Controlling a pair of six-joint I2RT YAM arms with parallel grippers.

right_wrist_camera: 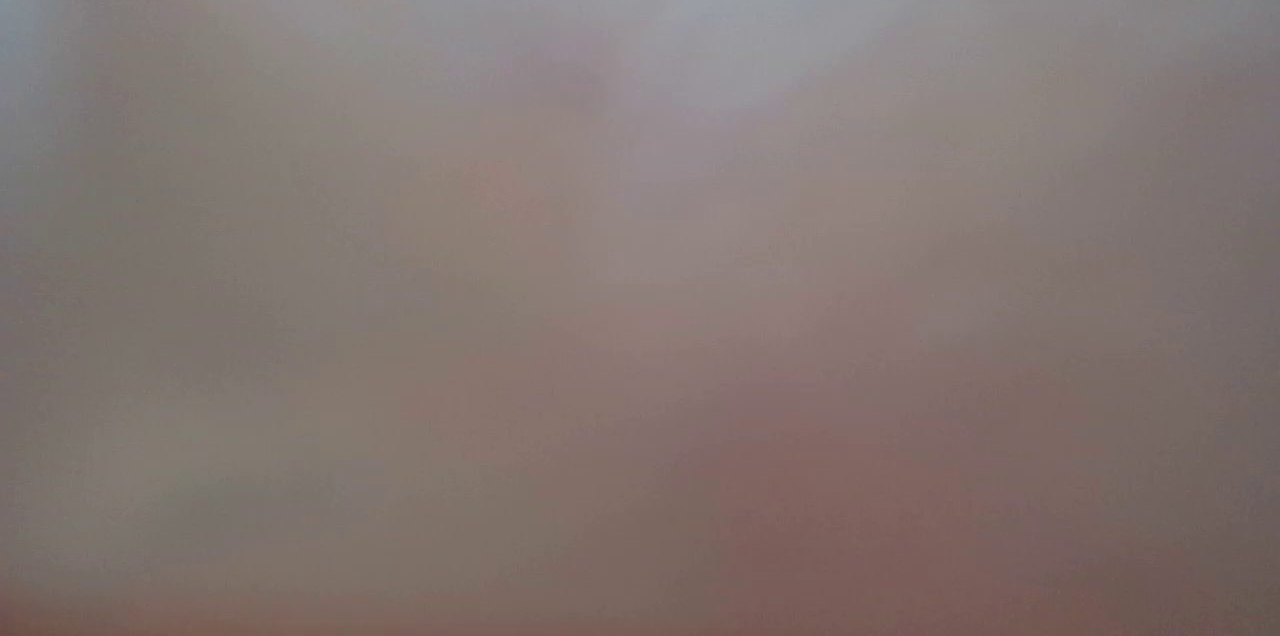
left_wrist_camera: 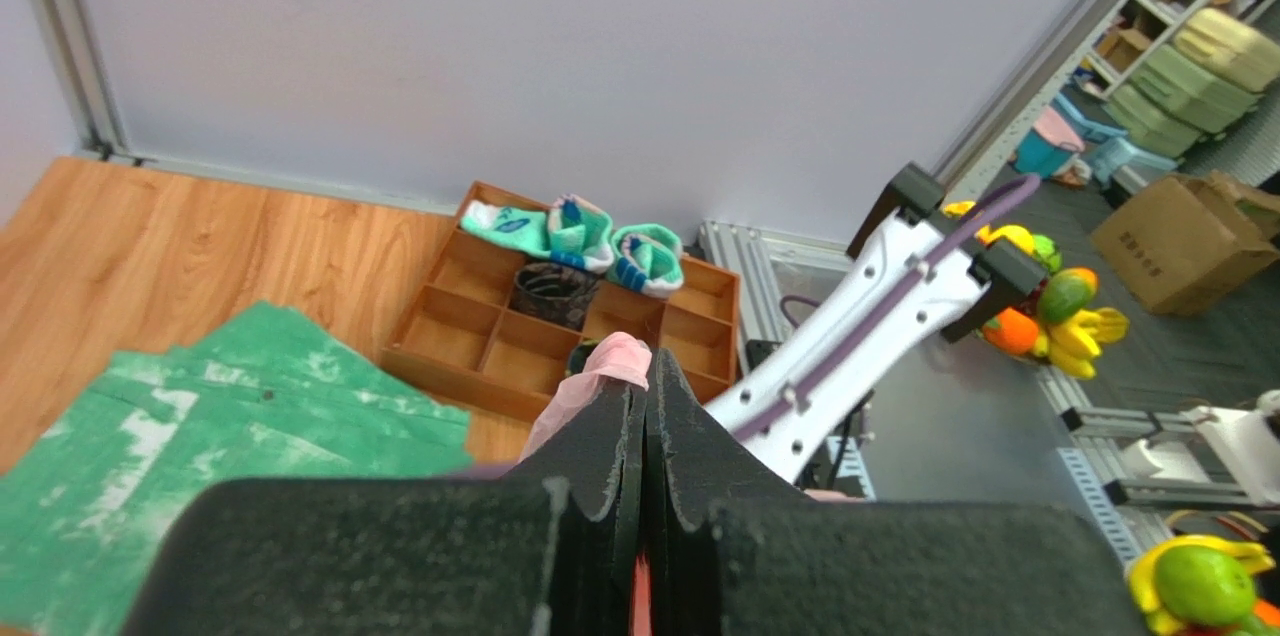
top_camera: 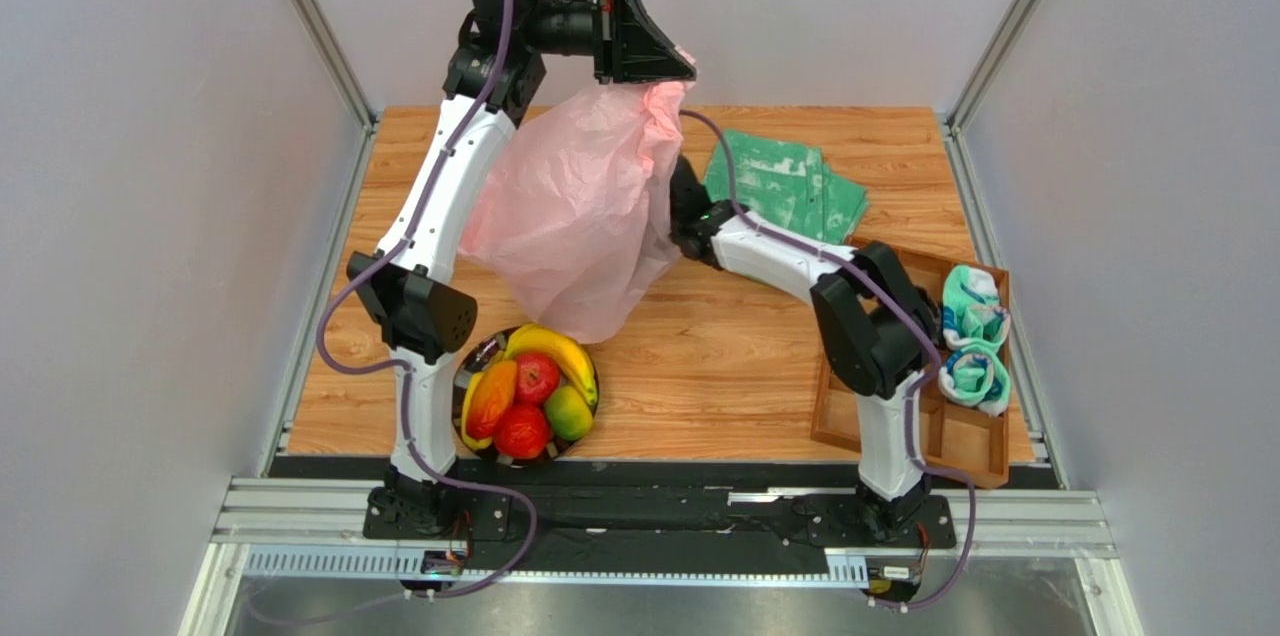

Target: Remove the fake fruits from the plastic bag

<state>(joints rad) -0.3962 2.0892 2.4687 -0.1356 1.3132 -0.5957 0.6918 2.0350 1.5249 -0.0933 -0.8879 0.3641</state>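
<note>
1. Your left claw [left_wrist_camera: 643, 474] is clamping on a pinch of the large, thin, translucent pink plastic bag [top_camera: 579, 209]. Its fingers are pressing flat together with pink film showing between them, and it is holding that pinch high over the far side of the wooden tabletop [top_camera: 721, 351].
2. Your right claw [top_camera: 687, 213] is pressing into the bag's right flank, about halfway down. Its wrist view is showing only pink blur, so you cannot tell whether it is wide, narrow or gripping film.
3. The bag is hanging slack, its long axis running from the left claw down toward the near-left. Its lowest fold is hanging just above the round dark bowl [top_camera: 475, 356].
4. The small glossy plastic fruits [top_camera: 529, 393] (yellow banana, red apples, orange, green-red mango) are sitting piled in that bowl, beside the left arm's base.
5. No lumps are showing through the film, so the bag is probably emptied. Anything left inside would be lying below the left claw and nearer the right claw.
</note>
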